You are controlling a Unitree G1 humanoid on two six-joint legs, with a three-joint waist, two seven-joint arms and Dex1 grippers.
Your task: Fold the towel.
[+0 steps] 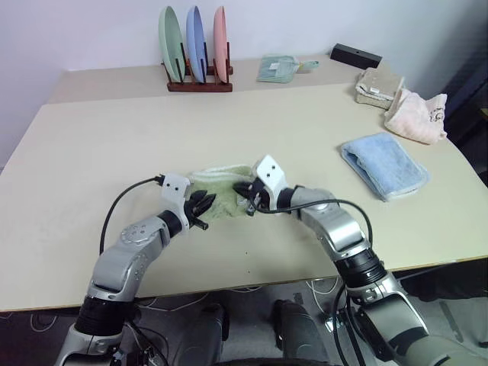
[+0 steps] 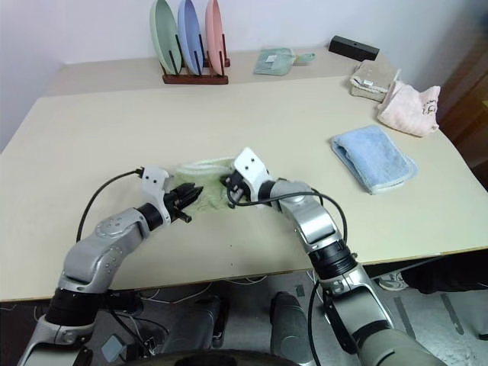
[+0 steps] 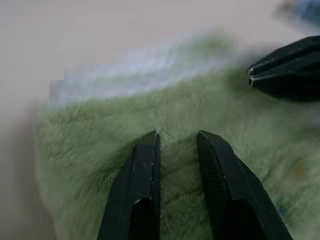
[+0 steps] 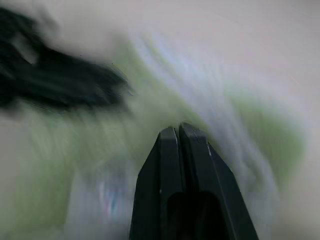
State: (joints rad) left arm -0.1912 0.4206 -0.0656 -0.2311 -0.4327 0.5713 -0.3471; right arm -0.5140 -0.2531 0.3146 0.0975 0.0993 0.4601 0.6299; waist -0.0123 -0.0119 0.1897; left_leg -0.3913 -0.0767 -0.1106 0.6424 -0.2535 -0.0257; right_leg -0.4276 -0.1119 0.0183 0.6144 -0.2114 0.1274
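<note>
Bunched towel (image 1: 221, 191) lies between both grippers: left gripper (image 3: 177, 140) narrowly parted over it, right gripper (image 4: 178, 131) closed at its right edge.

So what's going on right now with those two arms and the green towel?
Left gripper jaws slightly apart over the towel. Right gripper jaws shut, at the towel. Towel bunched on the table. Nothing in the way.

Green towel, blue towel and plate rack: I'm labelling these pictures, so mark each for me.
Green towel (image 1: 223, 188): left eye view, on its bare terry between the two arms.
Blue towel (image 1: 383, 165): left eye view, middle of its folded top.
Plate rack (image 1: 200, 86): left eye view, on its wooden base.
</note>
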